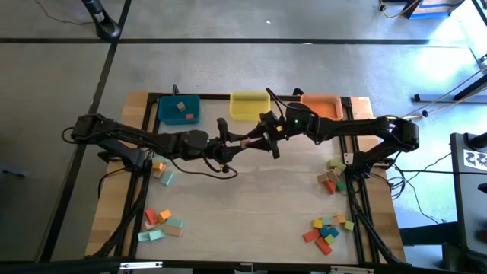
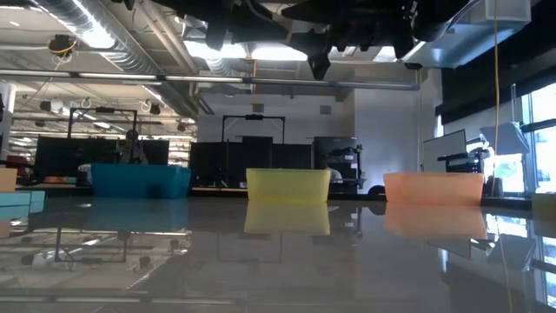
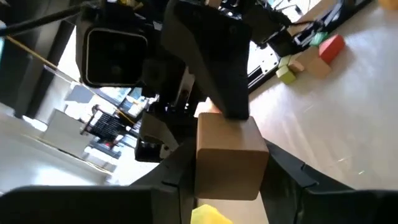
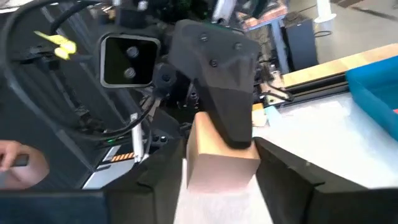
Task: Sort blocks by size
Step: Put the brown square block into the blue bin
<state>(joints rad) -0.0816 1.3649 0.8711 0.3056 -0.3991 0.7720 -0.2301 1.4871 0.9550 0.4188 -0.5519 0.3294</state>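
Note:
My two grippers meet high above the middle of the table, in front of the yellow bin (image 1: pixel 249 104). Between them is one tan block (image 3: pixel 227 155), which also shows in the right wrist view (image 4: pixel 221 163). My left gripper (image 1: pixel 242 143) comes from the table's left and my right gripper (image 1: pixel 266 141) from its right. The left one is shut on the block and the right one is opening, at right angles to the other. Other blocks lie in groups on the table at left (image 1: pixel 161 171), near left (image 1: pixel 160 224), right (image 1: pixel 333 176) and near right (image 1: pixel 327 230). My left gripper pinches the tan block's two opposite sides (image 3: pixel 200 168) between its two fingers, coming level from the table's left. The block is lifted well clear of the table. My right gripper is letting go of the block's other pair of faces (image 4: pixel 189 168), coming level from the table's right. In the left wrist view one of its fingers (image 3: pixel 211 68) lies over the block's face.
A blue bin (image 1: pixel 179 109) with two blocks in it, the yellow bin and an orange bin (image 1: pixel 320 105) stand in a row at the far edge. The low view shows them too: blue (image 2: pixel 141 180), yellow (image 2: pixel 287 184) and orange (image 2: pixel 433 187).

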